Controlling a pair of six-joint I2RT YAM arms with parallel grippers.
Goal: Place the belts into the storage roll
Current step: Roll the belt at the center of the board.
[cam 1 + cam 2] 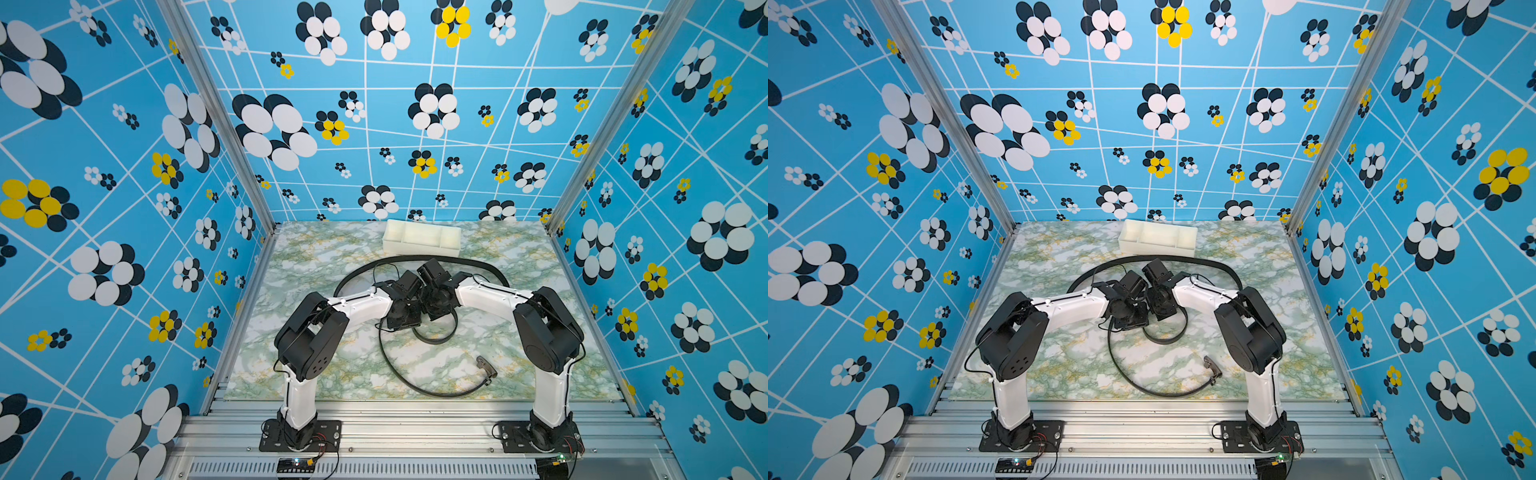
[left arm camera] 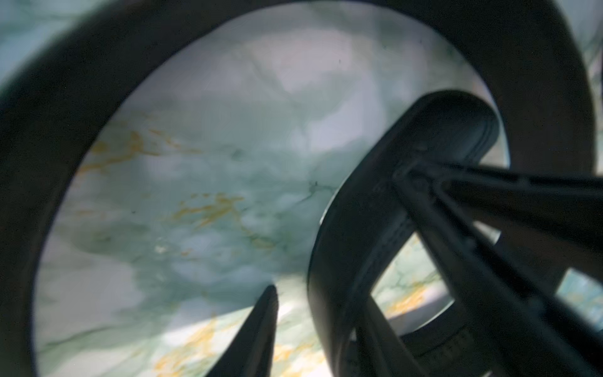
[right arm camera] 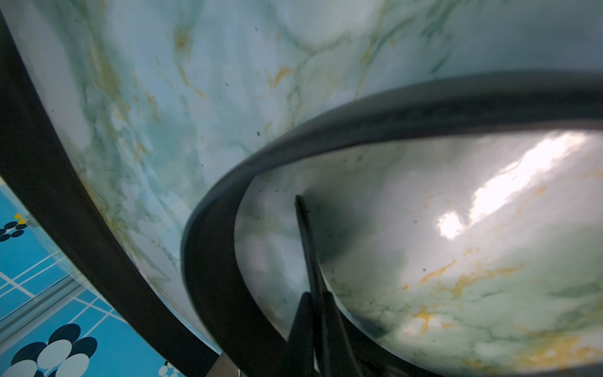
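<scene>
Marble-patterned tabletop [image 1: 324, 266] floors a cell with blue flower-print walls [image 1: 124, 166]. At 12 o'clock on it, near the back wall, sits the off-white storage tray [image 1: 419, 249]. Its 3 compartments look bare in both top views, so 0 of 2 belts are stowed.

The far belt [image 1: 478, 264] lies just in front of the tray, arcing from 9 through 12 to 3 o'clock around the 2 grippers. The near belt [image 1: 440, 395] sweeps from its buckle [image 1: 487, 368] at 4 o'clock round through 6 and up to the table's centre, where it ends in a loose curl [image 1: 436, 342].

The right gripper [image 3: 315, 303] is pinched fully together on a thin dark strip, by my reading that belt's tip inside the curl. The left gripper [image 2: 336, 230] stands partly apart, straddling the curl's wall. Marble shows between 1 finger [image 2: 257, 326] and the strap, so it clamps nothing.

I judge the work early: belt 1 has barely 1 turn wound. Finishing that coil, dropping it into a compartment, and all of belt 2 remain.
</scene>
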